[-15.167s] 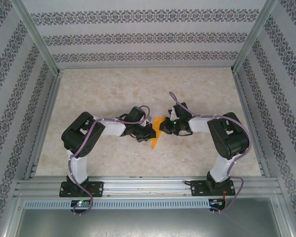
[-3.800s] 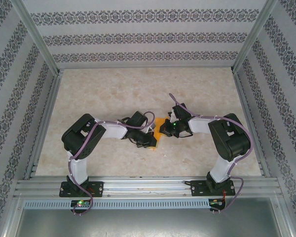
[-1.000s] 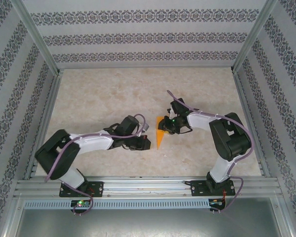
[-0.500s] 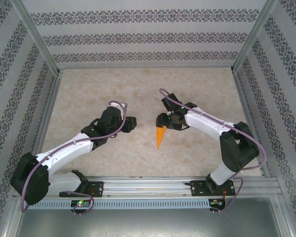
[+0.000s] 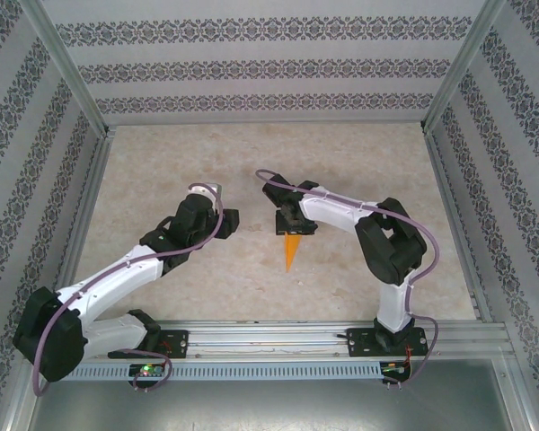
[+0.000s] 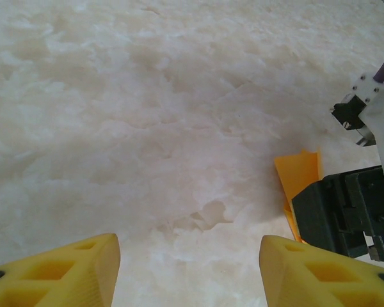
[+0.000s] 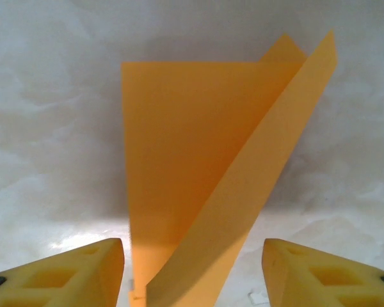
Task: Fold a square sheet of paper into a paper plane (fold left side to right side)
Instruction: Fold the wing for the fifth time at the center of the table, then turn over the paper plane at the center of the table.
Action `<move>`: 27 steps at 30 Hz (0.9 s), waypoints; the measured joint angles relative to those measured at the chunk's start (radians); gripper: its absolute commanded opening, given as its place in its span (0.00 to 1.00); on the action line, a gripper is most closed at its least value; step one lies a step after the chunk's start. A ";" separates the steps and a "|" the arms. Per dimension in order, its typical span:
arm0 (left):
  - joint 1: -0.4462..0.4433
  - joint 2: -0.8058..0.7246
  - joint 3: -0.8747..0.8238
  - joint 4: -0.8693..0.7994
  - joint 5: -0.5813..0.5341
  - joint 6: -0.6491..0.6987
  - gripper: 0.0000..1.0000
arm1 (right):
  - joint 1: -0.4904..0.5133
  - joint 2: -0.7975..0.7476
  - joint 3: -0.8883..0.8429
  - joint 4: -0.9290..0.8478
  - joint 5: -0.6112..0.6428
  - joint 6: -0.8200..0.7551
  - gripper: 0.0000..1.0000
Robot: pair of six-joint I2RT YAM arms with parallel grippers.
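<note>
Orange paper folded into a narrow dart, the paper plane [image 5: 292, 250] lies on the pale marbled table [image 5: 162, 162] just right of centre in the overhead view, its point aimed at the bottom of the frame.

The right claw [image 7: 192, 274] hangs over the plane's wide upper end. In the right wrist view its two yellow fingertips [image 7: 57, 272] stand wide apart at the lower corners of the frame. The paper runs down between them and is not pinched. One long flap of the plane lifts off the flat layer beneath it and slants toward the upper right of that view, throwing a soft shadow on the table behind.

The left claw [image 6: 189, 272] sits to the left of the plane in the overhead picture, apart from it. Its jaws are also spread wide, with bare table between the yellow tips. In the left wrist view a corner of the orange paper shows near the right edge, partly hidden by the right claw's black housing.

Patterned wallpaper panels [image 5: 269, 67] enclose the table on three sides.
</note>
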State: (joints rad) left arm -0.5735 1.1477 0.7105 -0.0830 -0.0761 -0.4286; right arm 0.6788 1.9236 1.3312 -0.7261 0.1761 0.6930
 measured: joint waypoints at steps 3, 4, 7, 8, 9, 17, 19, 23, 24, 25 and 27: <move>0.000 -0.017 -0.003 -0.015 -0.014 0.005 0.60 | 0.001 0.001 0.000 -0.014 0.022 0.011 0.36; 0.002 -0.024 -0.008 -0.016 -0.016 0.006 0.61 | 0.002 0.001 0.000 -0.017 0.028 0.014 0.31; 0.008 -0.039 -0.018 -0.026 -0.033 0.008 0.62 | 0.008 -0.005 0.000 -0.034 0.051 0.014 0.11; 0.011 -0.043 -0.021 -0.027 -0.034 0.010 0.62 | 0.011 -0.011 0.000 -0.039 0.059 0.015 0.06; 0.013 -0.047 -0.022 -0.032 -0.038 0.013 0.63 | 0.011 -0.022 0.000 -0.045 0.068 0.013 0.02; 0.026 -0.084 -0.022 -0.050 -0.079 0.053 0.76 | 0.013 -0.201 -0.009 -0.052 0.097 -0.004 0.00; 0.030 -0.102 -0.022 -0.053 -0.090 0.060 0.81 | 0.012 -0.251 -0.022 -0.032 0.079 -0.021 0.00; 0.051 -0.146 -0.022 -0.052 -0.105 0.062 0.88 | -0.006 -0.342 -0.062 0.048 -0.014 -0.047 0.00; 0.058 -0.158 -0.022 -0.052 -0.109 0.062 0.90 | -0.014 -0.363 -0.078 0.082 -0.050 -0.050 0.00; 0.064 -0.167 -0.022 -0.052 -0.110 0.061 0.91 | -0.025 -0.384 -0.100 0.124 -0.091 -0.050 0.00; 0.080 -0.188 -0.022 -0.052 -0.109 0.057 0.93 | -0.056 -0.425 -0.159 0.225 -0.184 -0.040 0.00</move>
State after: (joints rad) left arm -0.4934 0.9592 0.6888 -0.1349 -0.1852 -0.3714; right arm 0.6224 1.4982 1.1725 -0.5014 -0.0078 0.6525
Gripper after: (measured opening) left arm 0.915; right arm 0.046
